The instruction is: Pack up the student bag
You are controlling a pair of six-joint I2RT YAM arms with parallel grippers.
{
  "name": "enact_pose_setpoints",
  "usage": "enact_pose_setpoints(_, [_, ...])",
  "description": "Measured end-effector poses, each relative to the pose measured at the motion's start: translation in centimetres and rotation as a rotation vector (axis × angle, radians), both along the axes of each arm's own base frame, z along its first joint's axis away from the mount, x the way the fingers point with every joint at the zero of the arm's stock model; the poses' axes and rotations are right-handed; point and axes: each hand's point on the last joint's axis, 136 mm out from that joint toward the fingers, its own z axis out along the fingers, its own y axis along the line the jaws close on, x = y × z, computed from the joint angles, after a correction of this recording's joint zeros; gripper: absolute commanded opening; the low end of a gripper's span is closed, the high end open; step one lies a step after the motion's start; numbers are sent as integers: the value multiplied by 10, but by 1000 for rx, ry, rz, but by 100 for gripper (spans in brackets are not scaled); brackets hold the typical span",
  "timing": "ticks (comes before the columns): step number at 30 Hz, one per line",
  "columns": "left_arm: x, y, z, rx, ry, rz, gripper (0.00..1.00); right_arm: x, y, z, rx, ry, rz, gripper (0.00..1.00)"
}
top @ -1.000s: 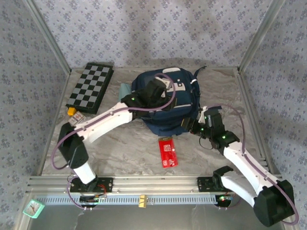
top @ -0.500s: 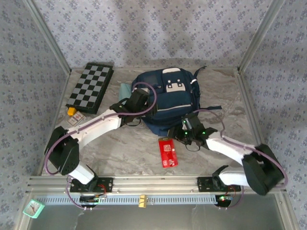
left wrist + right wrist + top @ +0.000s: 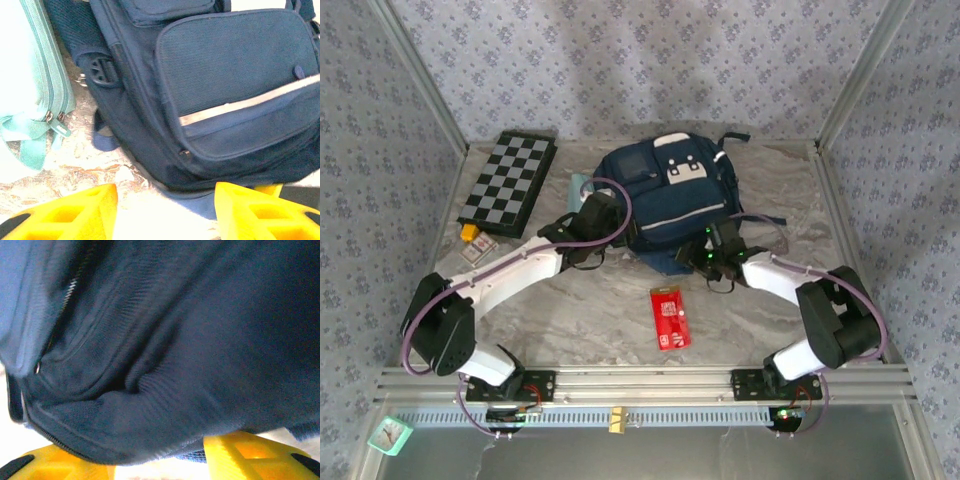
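The student bag [image 3: 670,190] is a navy-blue backpack with white patches, lying at the back middle of the table. My left gripper [image 3: 600,215] is beside the bag's left near corner. In the left wrist view this gripper [image 3: 165,215] is open, with bare table between its yellow fingers [image 3: 75,212] and the bag [image 3: 225,90] just ahead. My right gripper [image 3: 713,255] is at the bag's near right edge. In the right wrist view it [image 3: 155,462] stands open, and the bag's dark fabric [image 3: 165,365] bulges over its yellow fingers [image 3: 245,455].
A teal zip pouch [image 3: 580,185] [image 3: 30,85] lies against the bag's left side. A black-and-white chessboard [image 3: 510,180] sits at the back left, with small items [image 3: 475,242] near it. A red flat pack [image 3: 669,316] lies on the table in front of the bag.
The bag has shifted toward the back wall. My left gripper came off the top of the bag and dropped to its left near corner. My right arm came down at the bag's near right edge.
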Motion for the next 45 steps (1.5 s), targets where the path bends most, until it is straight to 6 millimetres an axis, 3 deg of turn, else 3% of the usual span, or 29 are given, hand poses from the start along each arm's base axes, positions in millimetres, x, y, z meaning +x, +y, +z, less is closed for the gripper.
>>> enact_pose_setpoints(6, [2,0,-1,-45,11,37,61,28,-86,-1,-50,-34,-175,50])
enact_pose_setpoints(9, [9,-2,-8,-69,29,69,62,27,-124,0,-64,-40,-250,51])
enact_pose_setpoints(11, [15,-4,-21,-72,58,99,62,22,-138,2,-71,-38,-277,51])
enact_pose_setpoints(17, [52,-6,-59,-95,142,227,62,8,-128,25,-23,-85,-222,53])
enact_pose_setpoints(24, [103,2,-71,-199,152,385,62,-13,-112,39,49,-113,-183,55])
enact_pose_setpoints(28, [118,-2,-84,-253,171,433,60,-17,-107,48,77,-128,-170,56])
enact_pose_setpoints(34, [124,-7,-108,-291,216,486,53,-20,-103,53,107,-126,-161,56])
enact_pose_setpoints(45, [141,-18,-114,-352,219,521,13,-21,-100,53,119,-119,-150,57])
